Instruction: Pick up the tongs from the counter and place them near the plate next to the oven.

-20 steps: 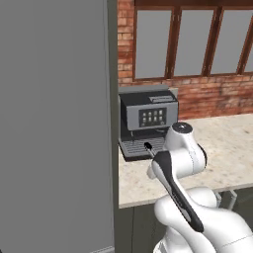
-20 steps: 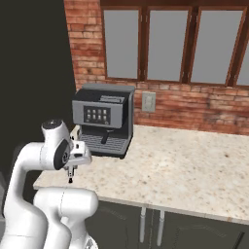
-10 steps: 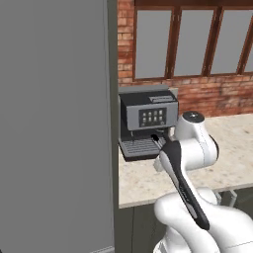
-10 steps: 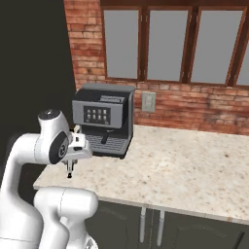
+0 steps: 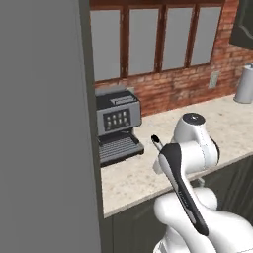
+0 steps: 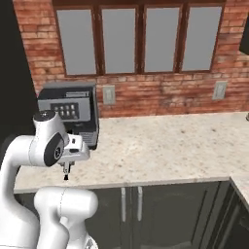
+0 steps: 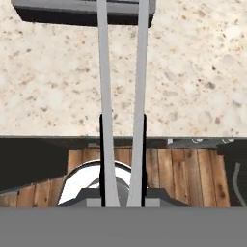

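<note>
My gripper (image 7: 123, 126) is shut on the tongs (image 7: 140, 72), whose two silver-grey arms run up the hand view between my dark fingers (image 7: 102, 140). Beneath them are the beige speckled counter (image 7: 193, 72) and its front edge. A black tip of the tongs (image 5: 154, 140) pokes out beside the white wrist in the left base view. In the right base view the gripper (image 6: 66, 168) hangs over the counter's front edge (image 6: 146, 182), with the tongs (image 6: 65, 176) pointing down. The plate and the oven are out of view.
A black coffee machine (image 5: 116, 126) (image 6: 68, 109) stands at the counter's left end, just behind the hand. A tall grey cabinet side (image 5: 44, 123) walls off the left. A grey metal canister (image 5: 244, 84) stands far right. Wooden floor (image 7: 193, 178) lies below the counter edge.
The whole picture has shifted: the camera has moved right, so the coffee machine sits further left and more counter shows. The tongs stay gripped.
</note>
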